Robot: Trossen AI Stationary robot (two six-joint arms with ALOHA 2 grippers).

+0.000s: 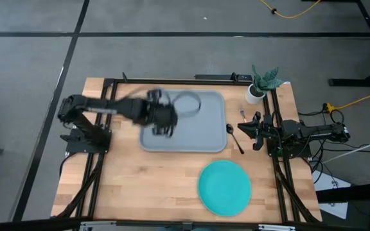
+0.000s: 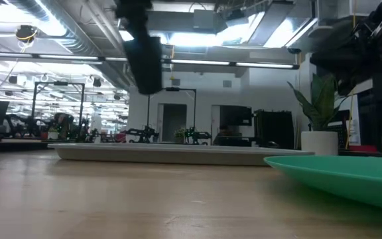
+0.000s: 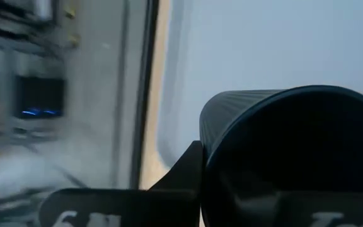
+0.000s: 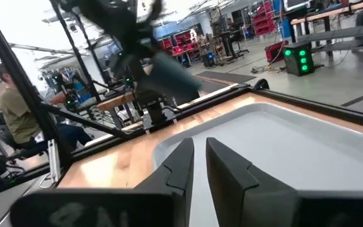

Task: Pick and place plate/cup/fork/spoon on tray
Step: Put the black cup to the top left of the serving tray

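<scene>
The left gripper (image 1: 162, 119) is carrying the cup (image 3: 295, 151) above the left part of the tray (image 1: 207, 138) — its fingers are clamped on the dark cylinder, which is filling the left wrist view with the pale tray floor behind it. In the low view the cup (image 2: 146, 63) is hanging well above the tray's rim, so it is not yet set down.

The right gripper (image 1: 257, 131) is waiting at the table's right edge, fingers nearly together and holding nothing. The spoon (image 1: 235, 136) is lying just beside the tray's right rim; the teal plate (image 1: 224, 187) is sitting on the wood nearer the front, apart from the tray. The fork is lying on the wood between the plant pot and the spoon.

To finish this step well, the arm should probably be lowering the cup upright onto bare tray floor — off to one side, leaving room for the plate — and releasing only once the base is resting flat.
</scene>
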